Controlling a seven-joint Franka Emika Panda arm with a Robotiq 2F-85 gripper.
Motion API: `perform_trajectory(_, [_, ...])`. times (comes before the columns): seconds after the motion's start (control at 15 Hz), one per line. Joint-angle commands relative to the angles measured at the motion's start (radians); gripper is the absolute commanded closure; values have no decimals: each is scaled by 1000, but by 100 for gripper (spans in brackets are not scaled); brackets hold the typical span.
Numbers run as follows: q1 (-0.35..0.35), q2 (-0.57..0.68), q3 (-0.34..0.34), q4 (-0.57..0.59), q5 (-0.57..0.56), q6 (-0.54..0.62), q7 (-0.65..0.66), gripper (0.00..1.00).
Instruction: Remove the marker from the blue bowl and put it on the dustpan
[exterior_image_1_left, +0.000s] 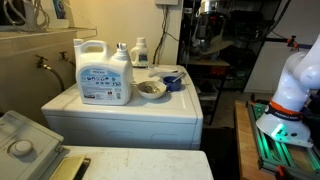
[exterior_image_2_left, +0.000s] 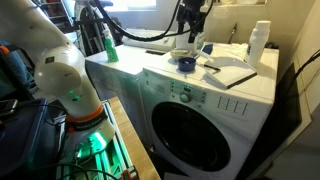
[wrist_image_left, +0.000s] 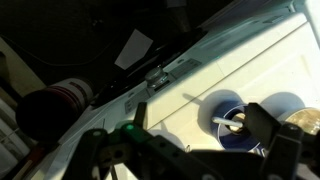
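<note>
The blue bowl (exterior_image_1_left: 173, 82) stands on the white washer top, next to the grey-beige bowl (exterior_image_1_left: 150, 89); it also shows in an exterior view (exterior_image_2_left: 186, 64). In the wrist view the blue bowl (wrist_image_left: 236, 140) holds a white marker (wrist_image_left: 226, 123) that leans on its rim. The pale dustpan (exterior_image_2_left: 233, 73) lies flat on the washer top beyond the bowl. My gripper (wrist_image_left: 199, 117) is open and empty above the bowl, its fingers apart on either side. It hangs above the bowls in an exterior view (exterior_image_2_left: 193, 40).
A large white detergent jug (exterior_image_1_left: 103, 70) and a small capped bottle (exterior_image_1_left: 140, 52) stand on the washer top (exterior_image_1_left: 120, 108). The grey-beige bowl (wrist_image_left: 306, 120) is close beside the blue one. A white bottle (exterior_image_2_left: 260, 40) stands by the wall.
</note>
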Motion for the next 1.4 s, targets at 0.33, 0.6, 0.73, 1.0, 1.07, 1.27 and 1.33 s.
perform_trajectory(0.33, [72, 169, 123, 73, -9, 70, -164, 0])
perform_trajectory(0.6, [81, 306, 177, 165, -157, 137, -148, 0])
perform_trajectory(0.73, [91, 349, 193, 203, -155, 97, -182, 0])
perform_trajectory(1.0, [91, 361, 206, 205, -128, 48, -248, 0])
perform_trajectory(1.07, [90, 368, 207, 218, -122, 21, -279, 0])
perform_trajectory(1.27, [88, 370, 207, 230, -117, 0, -311, 0])
perform_trajectory(1.33, [96, 372, 216, 219, -109, 25, -352, 0])
